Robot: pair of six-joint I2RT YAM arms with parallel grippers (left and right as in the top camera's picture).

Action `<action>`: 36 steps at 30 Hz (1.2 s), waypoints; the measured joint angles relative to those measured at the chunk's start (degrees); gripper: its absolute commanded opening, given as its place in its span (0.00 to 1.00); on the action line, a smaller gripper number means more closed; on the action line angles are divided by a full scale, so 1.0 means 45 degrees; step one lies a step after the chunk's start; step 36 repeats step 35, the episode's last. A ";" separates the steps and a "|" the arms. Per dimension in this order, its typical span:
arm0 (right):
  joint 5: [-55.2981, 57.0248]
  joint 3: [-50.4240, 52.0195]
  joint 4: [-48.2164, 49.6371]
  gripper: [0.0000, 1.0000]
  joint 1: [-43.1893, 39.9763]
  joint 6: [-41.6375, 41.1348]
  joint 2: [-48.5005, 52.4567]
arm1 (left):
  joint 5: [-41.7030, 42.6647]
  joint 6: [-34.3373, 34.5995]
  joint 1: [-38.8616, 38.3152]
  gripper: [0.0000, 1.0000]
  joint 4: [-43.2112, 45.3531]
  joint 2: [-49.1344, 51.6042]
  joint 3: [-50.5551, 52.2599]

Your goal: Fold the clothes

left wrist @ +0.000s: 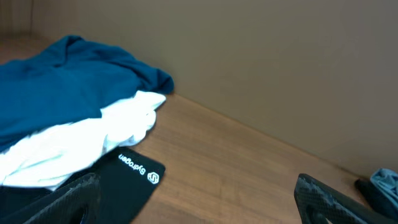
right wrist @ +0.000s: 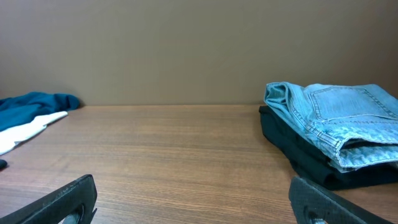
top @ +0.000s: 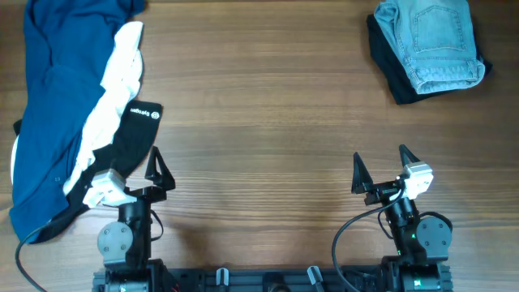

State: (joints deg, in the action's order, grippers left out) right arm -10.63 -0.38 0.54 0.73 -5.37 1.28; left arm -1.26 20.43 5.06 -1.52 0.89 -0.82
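Wooden tabletop (top: 268,97): folded jeans (top: 434,40) sit on a dark garment (top: 399,85) at upper right. The crumpled pile (top: 57,105) at upper left awaits folding. Left hand (top: 160,170) and right hand (top: 379,158) gape wide, empty.

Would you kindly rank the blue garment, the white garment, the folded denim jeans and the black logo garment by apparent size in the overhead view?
1. Blue garment, clearly the largest.
2-3. Folded denim jeans and white garment: one compact, one a long strip, too close to rank.
4. Black logo garment, smallest as visible.
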 measured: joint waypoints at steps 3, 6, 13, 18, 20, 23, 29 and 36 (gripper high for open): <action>0.0000 0.0000 0.0000 1.00 0.0000 0.0000 0.0000 | 0.0019 -0.0005 0.0000 1.00 -0.0534 -0.0024 0.0029; 0.0000 0.0000 0.0000 1.00 0.0000 0.0000 0.0000 | 0.0063 -0.0049 0.0000 1.00 -0.0607 -0.0024 0.0034; 0.0000 0.0000 0.0000 1.00 0.0000 0.0000 0.0000 | 0.0107 -0.0053 0.0000 1.00 -0.0607 -0.0024 0.0034; 0.0000 0.0000 0.0000 1.00 0.0000 0.0000 0.0000 | 0.0112 -0.0053 0.0000 1.00 -0.0602 -0.0024 0.0034; 0.0000 0.0000 0.0000 1.00 0.0000 0.0000 -0.0005 | 0.0107 -0.0053 0.0000 1.00 -0.0607 -0.0024 0.0039; 0.0000 0.0000 0.0000 1.00 0.0000 0.0000 0.0000 | 0.0112 -0.0053 0.0000 1.00 -0.0602 -0.0024 0.0034; 0.0000 0.0000 0.0000 1.00 0.0000 0.0000 0.0000 | 0.0112 -0.0053 0.0000 1.00 -0.0607 -0.0024 0.0034; 0.0000 0.0000 -0.0005 1.00 0.0000 0.0000 0.0000 | 0.0112 -0.0053 0.0000 1.00 -0.0607 -0.0024 0.0034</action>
